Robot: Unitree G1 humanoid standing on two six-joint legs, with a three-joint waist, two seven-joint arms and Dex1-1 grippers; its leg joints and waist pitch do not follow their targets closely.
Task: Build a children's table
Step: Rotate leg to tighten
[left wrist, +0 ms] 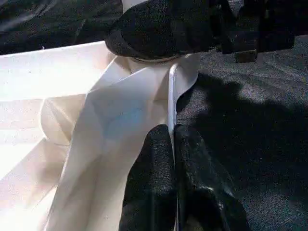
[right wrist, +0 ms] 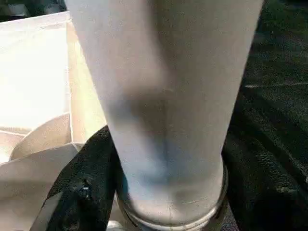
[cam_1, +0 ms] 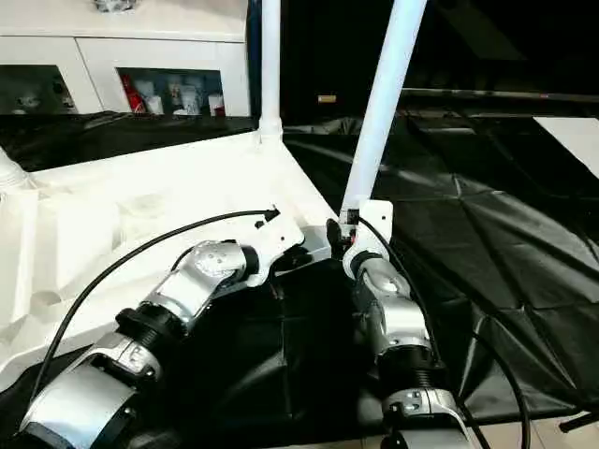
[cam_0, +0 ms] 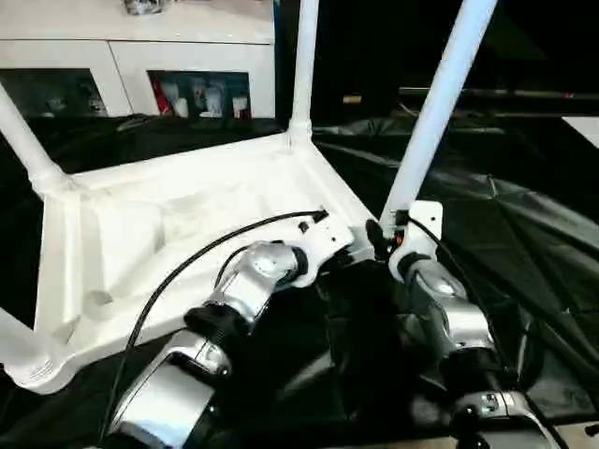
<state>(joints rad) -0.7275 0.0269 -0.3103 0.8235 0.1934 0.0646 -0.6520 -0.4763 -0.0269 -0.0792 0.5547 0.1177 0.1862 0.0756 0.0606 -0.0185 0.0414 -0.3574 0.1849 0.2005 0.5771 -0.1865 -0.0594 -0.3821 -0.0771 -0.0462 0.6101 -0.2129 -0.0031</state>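
The children's table lies upside down, its white ribbed top (cam_0: 187, 215) on the black cloth. Three white legs stand in corner sockets: one at the far corner (cam_0: 304, 65), one on the left (cam_0: 23, 140) and one at the near left (cam_0: 14, 351). A further leg (cam_0: 440, 94) rises tilted from the near right corner socket (right wrist: 168, 219). My right gripper (right wrist: 168, 192) is shut on this leg just above the socket, one black finger (right wrist: 86, 187) on each side. My left gripper (left wrist: 172, 134) is shut on the thin rim of the top (left wrist: 171, 91), right beside that corner.
A white cabinet (cam_0: 140, 47) with glass doors stands behind the work table at the back left. Wrinkled black cloth (cam_0: 524, 215) covers the table to the right of the grippers. A black cable (cam_0: 187, 262) loops over my left forearm.
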